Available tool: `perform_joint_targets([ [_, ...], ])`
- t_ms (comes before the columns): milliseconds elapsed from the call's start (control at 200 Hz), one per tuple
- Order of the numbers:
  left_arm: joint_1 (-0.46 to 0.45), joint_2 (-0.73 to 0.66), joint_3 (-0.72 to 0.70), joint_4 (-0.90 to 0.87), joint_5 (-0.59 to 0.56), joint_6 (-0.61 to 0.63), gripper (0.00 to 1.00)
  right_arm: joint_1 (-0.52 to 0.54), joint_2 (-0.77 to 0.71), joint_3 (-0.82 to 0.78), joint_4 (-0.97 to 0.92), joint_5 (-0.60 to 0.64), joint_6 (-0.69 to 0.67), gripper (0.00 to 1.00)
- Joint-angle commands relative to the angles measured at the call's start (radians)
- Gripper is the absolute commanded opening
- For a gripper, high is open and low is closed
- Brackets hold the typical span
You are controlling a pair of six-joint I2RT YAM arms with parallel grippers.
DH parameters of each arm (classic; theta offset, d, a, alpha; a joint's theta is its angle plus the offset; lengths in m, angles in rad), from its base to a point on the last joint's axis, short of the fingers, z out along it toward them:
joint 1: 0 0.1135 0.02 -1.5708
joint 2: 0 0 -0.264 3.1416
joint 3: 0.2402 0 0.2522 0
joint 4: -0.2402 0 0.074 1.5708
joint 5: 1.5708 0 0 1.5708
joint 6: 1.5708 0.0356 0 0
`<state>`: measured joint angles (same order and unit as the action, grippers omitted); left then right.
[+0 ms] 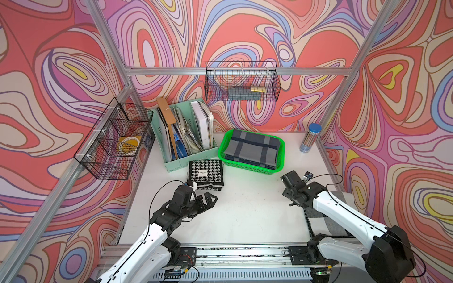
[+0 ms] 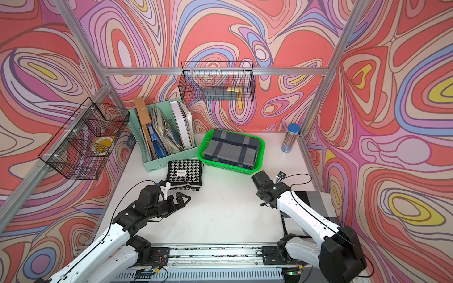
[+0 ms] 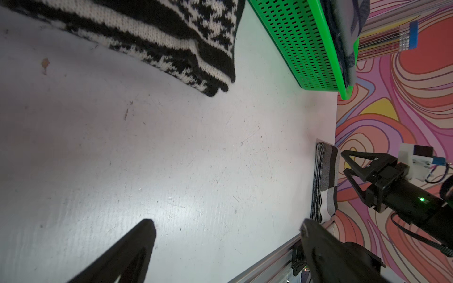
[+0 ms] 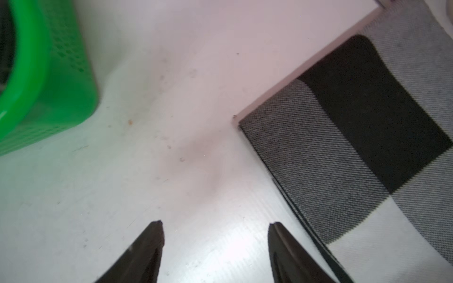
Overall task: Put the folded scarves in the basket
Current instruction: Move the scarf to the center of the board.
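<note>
left hand (image 3: 225,224): jaws apart, empty | right hand (image 4: 215,224): jaws apart, empty | grey plaid scarf (image 1: 252,147): folded inside basket (image 1: 250,167) (just ahead of right hand) | houndstooth scarf (image 1: 206,174): on surface (image 1: 245,208), just ahead of left hand

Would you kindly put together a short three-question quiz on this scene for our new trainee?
1. True or false: the green basket is empty.
2. The houndstooth scarf lies (a) in the basket, (b) on the table beside it, (c) in a black wire basket.
3. Fill in: the left gripper and the right gripper are both ____, holding nothing.
Key: 1 false, a grey plaid scarf lies in it; 2 b; 3 open.
</note>
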<state>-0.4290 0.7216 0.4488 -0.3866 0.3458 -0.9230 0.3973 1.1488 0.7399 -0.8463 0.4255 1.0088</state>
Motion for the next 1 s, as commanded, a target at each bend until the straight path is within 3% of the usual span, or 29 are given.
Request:
perform_joint_targets([
  [0,-0.005,0.005,-0.018,0.071,0.024,0.023,0.98,-0.093,-0.023,-0.025,0.019,-0.060,-0.059,0.69],
  [275,-0.007,0.042,-0.039,0.115,0.077,0.044,0.98,-0.249,0.081,-0.048,0.106,-0.209,-0.101,0.61],
  [726,-0.008,0.048,-0.076,0.145,0.056,0.030,0.98,-0.328,0.232,-0.045,0.113,-0.214,-0.111,0.58],
  [886,-0.008,0.053,-0.061,0.102,0.040,0.048,0.98,-0.330,0.262,-0.063,0.144,-0.235,-0.110,0.36],
  [996,-0.008,0.050,-0.058,0.083,0.035,0.052,0.98,-0.330,0.259,-0.080,0.160,-0.256,-0.112,0.13],
])
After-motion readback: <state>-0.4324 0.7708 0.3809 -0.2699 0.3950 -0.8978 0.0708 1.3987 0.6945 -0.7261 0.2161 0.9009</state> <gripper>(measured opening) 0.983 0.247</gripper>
